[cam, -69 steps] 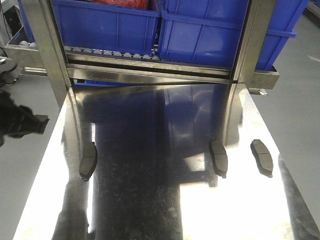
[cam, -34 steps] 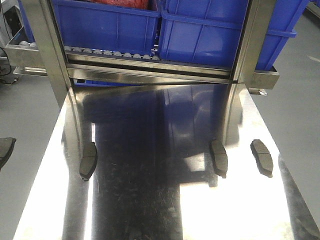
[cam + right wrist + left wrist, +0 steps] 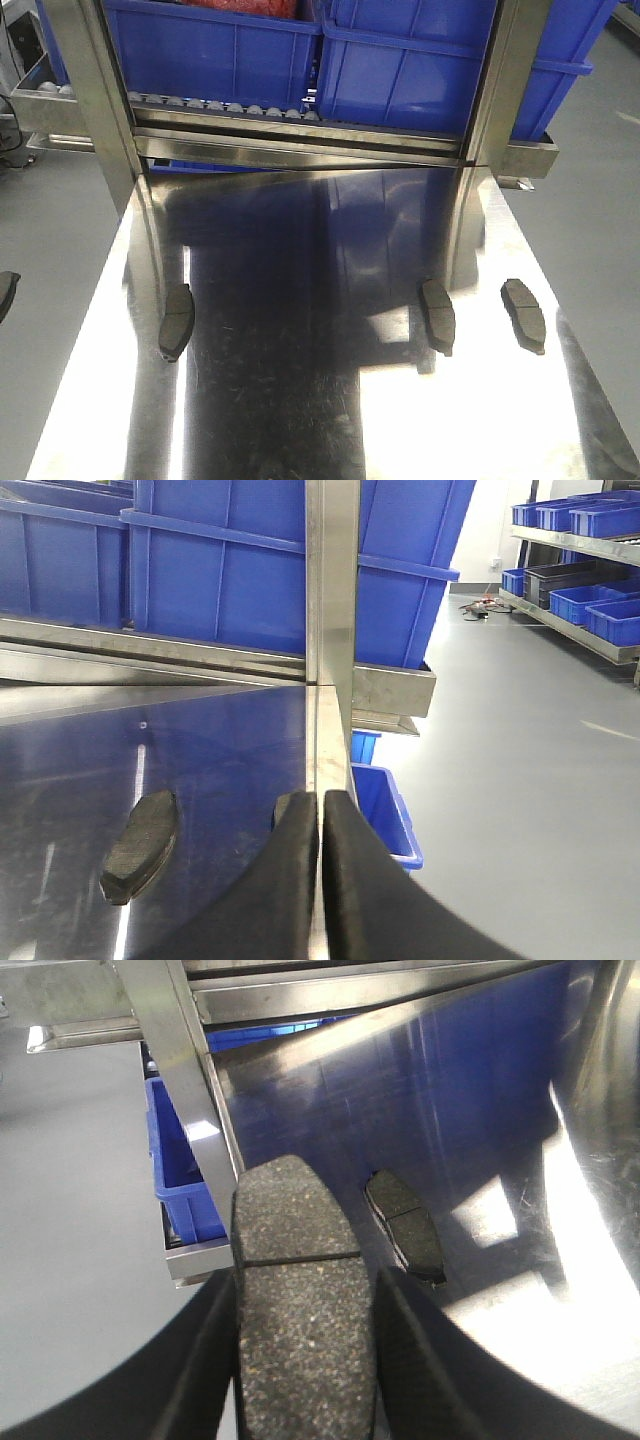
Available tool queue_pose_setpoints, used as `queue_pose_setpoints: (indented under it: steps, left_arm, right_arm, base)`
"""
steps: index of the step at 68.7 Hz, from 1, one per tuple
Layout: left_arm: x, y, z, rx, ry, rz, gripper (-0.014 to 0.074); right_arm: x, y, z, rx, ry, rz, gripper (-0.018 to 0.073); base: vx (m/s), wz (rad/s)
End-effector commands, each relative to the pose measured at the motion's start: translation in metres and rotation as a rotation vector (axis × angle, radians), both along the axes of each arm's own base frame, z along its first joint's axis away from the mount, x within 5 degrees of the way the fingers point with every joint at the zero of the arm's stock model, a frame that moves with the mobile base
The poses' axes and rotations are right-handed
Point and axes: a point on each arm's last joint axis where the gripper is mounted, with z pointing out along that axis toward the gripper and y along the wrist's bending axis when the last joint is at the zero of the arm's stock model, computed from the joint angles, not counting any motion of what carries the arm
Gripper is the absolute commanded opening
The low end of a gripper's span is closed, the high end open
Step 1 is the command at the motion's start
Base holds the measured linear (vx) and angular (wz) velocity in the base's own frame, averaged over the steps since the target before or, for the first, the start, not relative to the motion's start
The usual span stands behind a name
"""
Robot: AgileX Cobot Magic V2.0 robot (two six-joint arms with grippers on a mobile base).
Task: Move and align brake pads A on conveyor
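The left end effector clamps a gritty, grooved brake pad; the right end effector sits closed.

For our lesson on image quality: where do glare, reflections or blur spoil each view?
Front view: white glare patches on the steel table, which mirrors the blue bins. Left wrist view: held pad sharp, glare at lower right. Right wrist view: closed fingers darken the bottom.
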Motion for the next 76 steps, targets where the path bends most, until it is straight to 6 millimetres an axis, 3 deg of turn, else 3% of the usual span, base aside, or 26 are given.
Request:
queue_pose_setpoints:
  steps: [1, 57, 64, 76]
  left_arm:
    - [0.003, 0.000, 0.016, -0.025, -0.107, 0.011, 0.0109]
    - [0.003, 0.000, 0.016, -0.025, -0.107, 0.011, 0.0109]
    - [0.003, 0.000, 0.016, -0.025, -0.107, 0.011, 0.0109]
    - [0.003, 0.000, 0.016, -0.025, -0.107, 0.011, 0.0109]
  right_arm:
    - [-0.001, 0.000, 0.006, -0.006, -0.085, -0.002, -0.0008]
    - [-0.001, 0.000, 0.010, -0.018, -0.118, -0.001, -0.0008]
    - [-0.002, 0.000, 0.023, -0.019, -0.180, 0.000, -0.0006]
    - [0.005, -0.001, 0.066, -0.033, -0.059, -0.007, -0.0003]
  base:
    - [0.00, 0.00]
    - [0.00, 0.00]
    - [0.00, 0.00]
    - [0.00, 0.00]
